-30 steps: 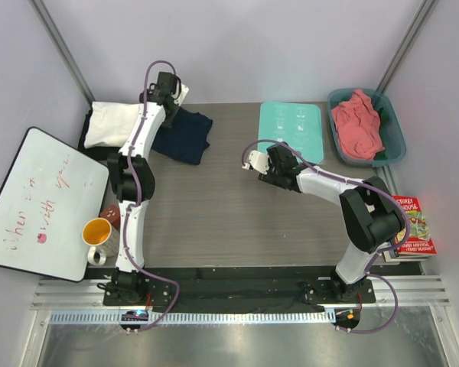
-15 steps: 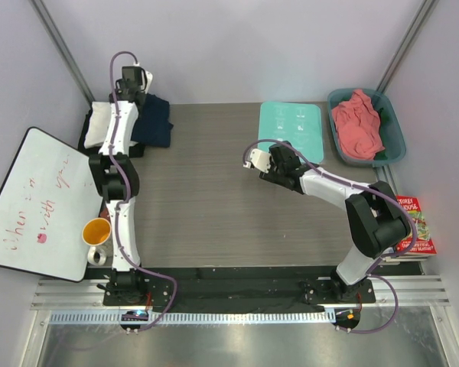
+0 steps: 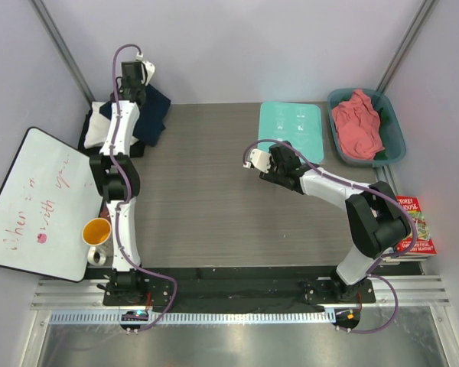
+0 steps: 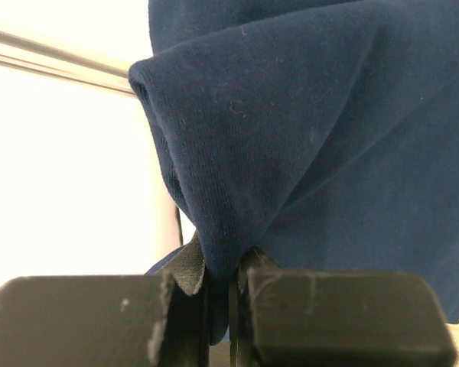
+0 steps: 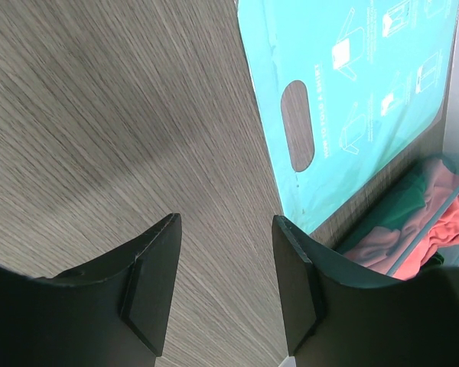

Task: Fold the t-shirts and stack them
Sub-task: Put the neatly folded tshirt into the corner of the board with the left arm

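Your left fingers [image 3: 135, 80] are pinched shut on a fold of the navy t-shirt [image 4: 314, 138]. A second ago it lay on the desk [image 3: 214, 206] beside the folded white t-shirt [image 3: 99, 126]. Now it hangs lifted at the far-left corner, just beside that white one, so stacking looks under way. Your right fingers [image 3: 266, 162] stand apart, empty and unmoved, and the salmon t-shirt [image 3: 357, 126] waits in the tub [image 3: 395, 149].

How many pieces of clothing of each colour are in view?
navy shirt: 1
white shirt: 1
black shirt: 1, only an edge shows under the white one
pink shirt: 1
green cloth: 1, mostly hidden in the tub
Total: 5
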`<state>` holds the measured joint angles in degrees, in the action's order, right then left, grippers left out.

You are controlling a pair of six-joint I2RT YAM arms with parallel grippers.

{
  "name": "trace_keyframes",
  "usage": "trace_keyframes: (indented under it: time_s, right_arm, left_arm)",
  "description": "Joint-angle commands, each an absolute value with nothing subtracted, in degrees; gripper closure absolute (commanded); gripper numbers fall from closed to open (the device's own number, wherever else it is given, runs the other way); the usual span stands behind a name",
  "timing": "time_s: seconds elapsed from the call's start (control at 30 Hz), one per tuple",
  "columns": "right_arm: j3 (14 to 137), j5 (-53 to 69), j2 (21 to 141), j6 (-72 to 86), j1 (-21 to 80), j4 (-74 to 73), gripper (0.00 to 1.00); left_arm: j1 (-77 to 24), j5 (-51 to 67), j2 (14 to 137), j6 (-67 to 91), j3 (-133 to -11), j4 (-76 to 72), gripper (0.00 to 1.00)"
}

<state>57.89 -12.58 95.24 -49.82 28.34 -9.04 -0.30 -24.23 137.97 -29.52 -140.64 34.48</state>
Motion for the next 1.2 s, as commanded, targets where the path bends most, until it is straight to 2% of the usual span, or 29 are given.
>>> trace_keyframes:
  time_s: [0.0,0.47,1.17]
  right_arm:
    - [57.9,-12.9,92.9,-50.2,28.6,-7.3,0.44]
    - [58.3,-12.7,93.6,-50.1,28.7,-6.9,0.44]
    - [57.1,-13.0,92.5,-49.8,28.7,-6.9,0.44]
  left_arm:
    - [2.2,-28.2,132.4,-31.6,-142.2,26.6,1.00]
    - [3.7,-32.8,133.5,-34.5,-137.9,22.5,1.00]
    - [4.2,-41.0,140.0,-50.7,-129.8,1.6,1.00]
